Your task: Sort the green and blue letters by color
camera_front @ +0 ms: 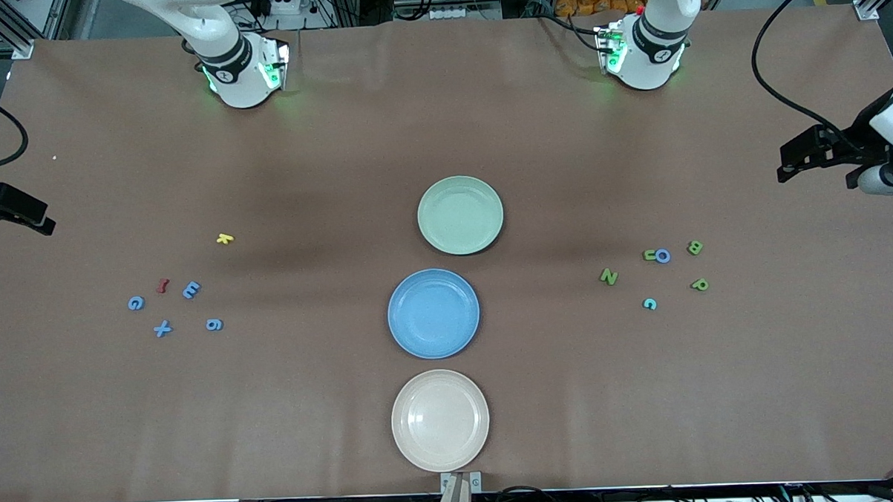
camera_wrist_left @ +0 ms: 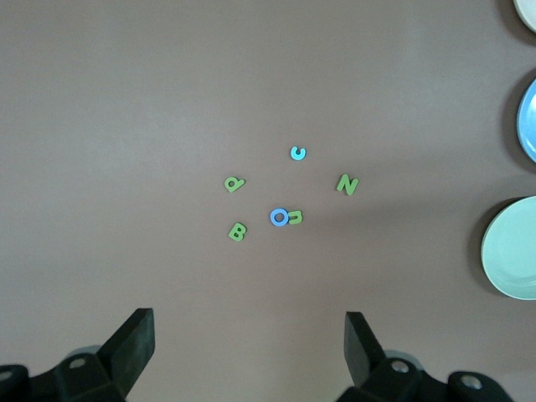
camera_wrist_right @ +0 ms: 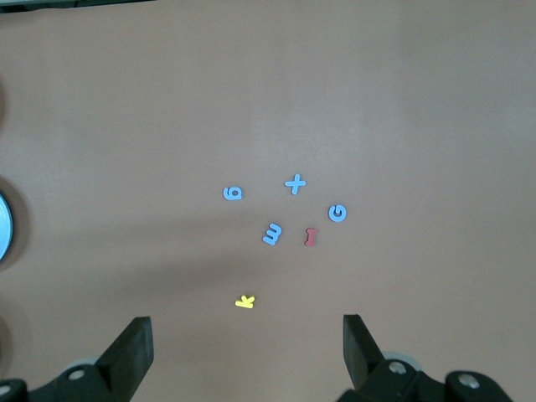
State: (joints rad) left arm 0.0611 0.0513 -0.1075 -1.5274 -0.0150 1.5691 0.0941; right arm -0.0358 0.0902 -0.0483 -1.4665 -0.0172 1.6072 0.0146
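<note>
Blue letters G (camera_front: 135, 303), E (camera_front: 191, 290), X (camera_front: 162, 328) and 6 (camera_front: 213, 324) lie scattered toward the right arm's end of the table. Green letters N (camera_front: 608, 276), U (camera_front: 650, 255), B (camera_front: 695, 247) and P (camera_front: 699, 284) lie toward the left arm's end, with a blue O (camera_front: 663, 256) touching the U. My left gripper (camera_wrist_left: 249, 322) hangs open and empty, high over the table's edge beside the green group. My right gripper (camera_wrist_right: 247, 327) also hangs open and empty, over the edge beside the blue group.
Three empty plates line the table's middle: pale green (camera_front: 460, 215), blue (camera_front: 434, 313) nearer the front camera, beige (camera_front: 440, 420) nearest. A yellow letter (camera_front: 225, 239) and a dark red letter (camera_front: 162, 285) lie by the blue group. A small teal C (camera_front: 650, 303) lies by the green group.
</note>
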